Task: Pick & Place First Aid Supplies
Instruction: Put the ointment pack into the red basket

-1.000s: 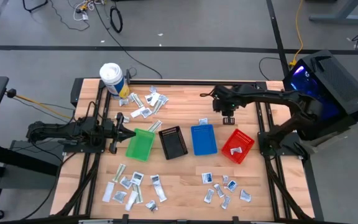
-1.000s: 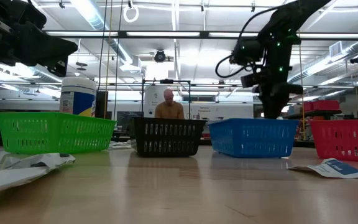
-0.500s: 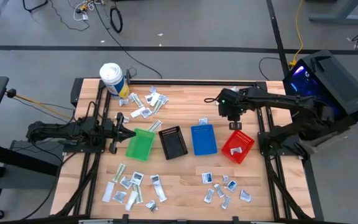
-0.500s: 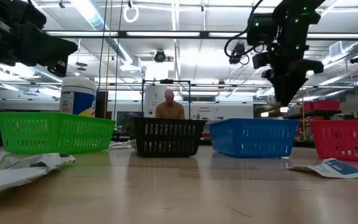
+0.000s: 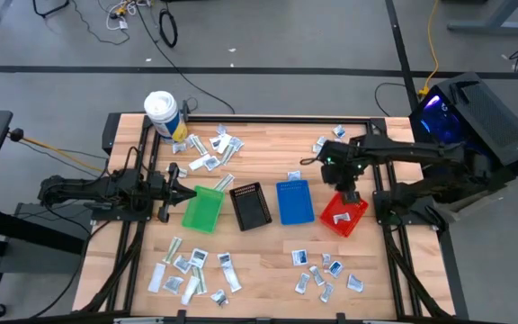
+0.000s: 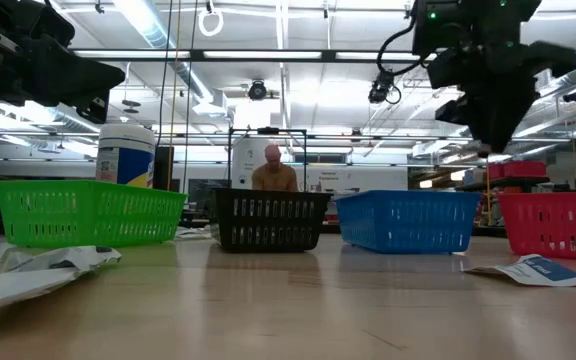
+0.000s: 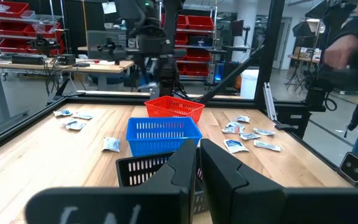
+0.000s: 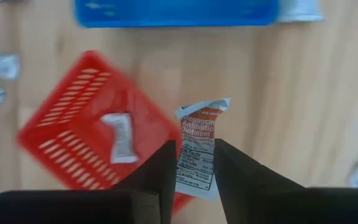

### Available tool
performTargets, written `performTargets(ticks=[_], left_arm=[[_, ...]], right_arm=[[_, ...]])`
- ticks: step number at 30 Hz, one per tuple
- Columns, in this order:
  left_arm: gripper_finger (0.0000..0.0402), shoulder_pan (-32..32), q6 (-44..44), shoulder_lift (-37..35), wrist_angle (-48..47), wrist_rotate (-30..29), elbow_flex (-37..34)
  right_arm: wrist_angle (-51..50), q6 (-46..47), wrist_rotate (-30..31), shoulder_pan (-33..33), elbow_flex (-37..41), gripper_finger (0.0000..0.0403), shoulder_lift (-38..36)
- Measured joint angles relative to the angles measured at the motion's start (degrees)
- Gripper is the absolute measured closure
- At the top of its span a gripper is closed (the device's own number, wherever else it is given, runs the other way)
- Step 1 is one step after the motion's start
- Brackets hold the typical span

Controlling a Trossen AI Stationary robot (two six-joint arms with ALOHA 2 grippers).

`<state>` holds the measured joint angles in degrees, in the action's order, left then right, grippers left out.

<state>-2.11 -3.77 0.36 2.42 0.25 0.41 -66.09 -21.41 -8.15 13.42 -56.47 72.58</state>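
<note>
R gripper [image 8: 191,163] hangs above the table w/ fingers pinched on an ointment sachet [image 8: 199,144], white w/ orange print, sticking up from between the pads. Directly below and a bit to one side of it sits the red bin [image 8: 92,124], holding one white sachet [image 8: 120,135]; beyond that, the blue bin [image 8: 173,12]. In the high view the R gripper [image 5: 344,186] sits over the far edge of the red bin [image 5: 356,209], w/ the blue bin [image 5: 295,202] just beside, then black bin [image 5: 250,206], then green bin [image 5: 202,210] farther off toward the L arm. Blue, black and green are empty. L gripper [image 5: 176,189] is parked at the green bin's end, fingers closed, holding nothing; L wrist view shows its fingers [image 7: 219,168] together w/ the black bin [image 7: 148,169] right ahead. Loose sachets lie around the table: a cluster [image 5: 325,273] on the table's near side below the red bin, another pile [image 5: 193,273] near the green bin, more [image 5: 212,151] by the white tub [image 5: 161,114].
</note>
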Motion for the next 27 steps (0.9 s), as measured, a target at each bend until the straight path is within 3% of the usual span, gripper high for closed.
performTargets(ticks=[12, 27], left_arm=[[0.0369, 0.0, 0.0, 0.0, 0.0, 0.0, 0.0], [0.0369, 0.0, 0.0, 0.0, 0.0, 0.0, -0.01]], right_arm=[[-3.4, 0.0, -1.88, -9.63, 0.0, 0.0298, 0.0], [-5.92, 12.16, -1.83, -15.18, 0.0, 0.0298, 0.07]])
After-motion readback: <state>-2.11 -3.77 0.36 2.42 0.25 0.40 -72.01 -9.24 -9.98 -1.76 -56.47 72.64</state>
